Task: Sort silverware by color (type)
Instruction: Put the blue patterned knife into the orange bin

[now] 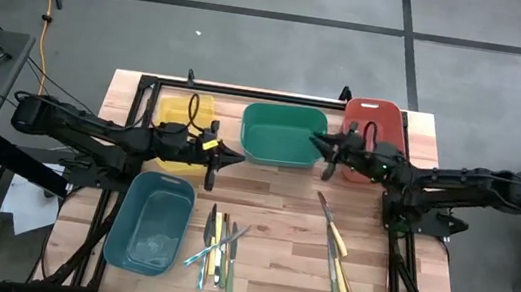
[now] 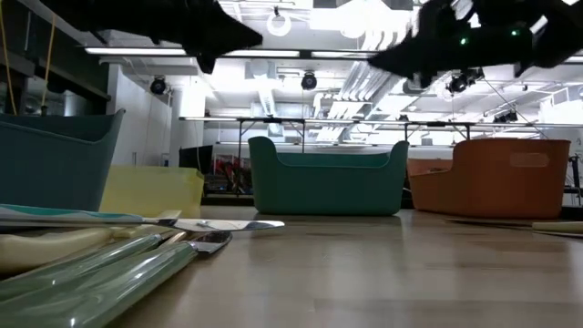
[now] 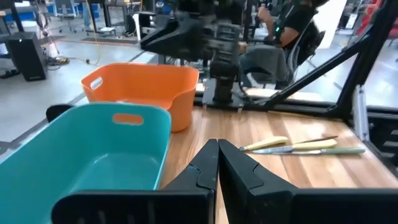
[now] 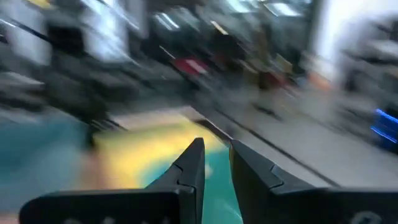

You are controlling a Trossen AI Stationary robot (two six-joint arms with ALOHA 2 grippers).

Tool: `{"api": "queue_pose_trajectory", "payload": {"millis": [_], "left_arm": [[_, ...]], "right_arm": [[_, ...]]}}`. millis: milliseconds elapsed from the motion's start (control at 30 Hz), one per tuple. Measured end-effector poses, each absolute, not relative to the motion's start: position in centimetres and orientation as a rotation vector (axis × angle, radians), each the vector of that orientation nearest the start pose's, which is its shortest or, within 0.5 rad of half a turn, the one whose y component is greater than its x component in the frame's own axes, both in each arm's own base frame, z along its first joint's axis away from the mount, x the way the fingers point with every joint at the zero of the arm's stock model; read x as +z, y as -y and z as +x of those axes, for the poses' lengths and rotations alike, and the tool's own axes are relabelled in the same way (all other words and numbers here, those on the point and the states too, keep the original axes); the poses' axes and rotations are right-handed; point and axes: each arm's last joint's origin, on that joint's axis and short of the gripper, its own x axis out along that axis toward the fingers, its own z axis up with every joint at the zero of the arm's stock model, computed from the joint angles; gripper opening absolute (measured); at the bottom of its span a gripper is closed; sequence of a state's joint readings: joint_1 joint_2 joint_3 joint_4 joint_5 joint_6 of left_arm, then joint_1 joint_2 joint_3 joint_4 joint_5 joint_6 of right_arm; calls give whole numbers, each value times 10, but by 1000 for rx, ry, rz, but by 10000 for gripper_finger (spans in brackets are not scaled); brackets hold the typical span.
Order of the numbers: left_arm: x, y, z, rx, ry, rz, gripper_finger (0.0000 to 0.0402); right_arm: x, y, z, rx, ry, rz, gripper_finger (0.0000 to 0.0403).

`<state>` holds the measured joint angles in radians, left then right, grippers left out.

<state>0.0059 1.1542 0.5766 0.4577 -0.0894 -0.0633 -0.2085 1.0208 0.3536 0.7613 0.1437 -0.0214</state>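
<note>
Black fingers of the left gripper [image 1: 239,158] are pressed together on nothing, held just beside the near-left corner of the green bin [image 1: 282,135], between it and the yellow bin [image 1: 187,116]. The right gripper [image 1: 318,144] hangs at the green bin's right rim, with the red bin [image 1: 377,116] just beyond it; its fingers stand slightly parted, and no utensil shows between them.

All the silverware [image 1: 219,247] lies on the table [image 1: 281,219], on the near side of the green bin: one loose fan beside the teal bin [image 1: 152,222], and a second cluster [image 1: 335,257] well apart to the right.

Judgement: these pieces are thin, stiff and light, with smooth handles likely to slip or pivot in a pinch. Several overlap. Take hold across the mid-handle of an outlying piece.
</note>
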Motion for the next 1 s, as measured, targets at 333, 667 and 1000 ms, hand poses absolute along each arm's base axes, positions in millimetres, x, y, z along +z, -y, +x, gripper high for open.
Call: {"api": "queue_pose_trajectory", "payload": {"millis": [333, 667, 1000], "left_arm": [[251, -6, 231, 105, -35, -75, 3], [247, -10, 231, 125, -49, -88, 3], [273, 19, 258, -38, -101, -91, 46]], "right_arm": [[236, 38, 204, -24, 171, 80, 58], [235, 38, 204, -24, 164, 76, 58], [235, 38, 204, -25, 164, 73, 58]]}}
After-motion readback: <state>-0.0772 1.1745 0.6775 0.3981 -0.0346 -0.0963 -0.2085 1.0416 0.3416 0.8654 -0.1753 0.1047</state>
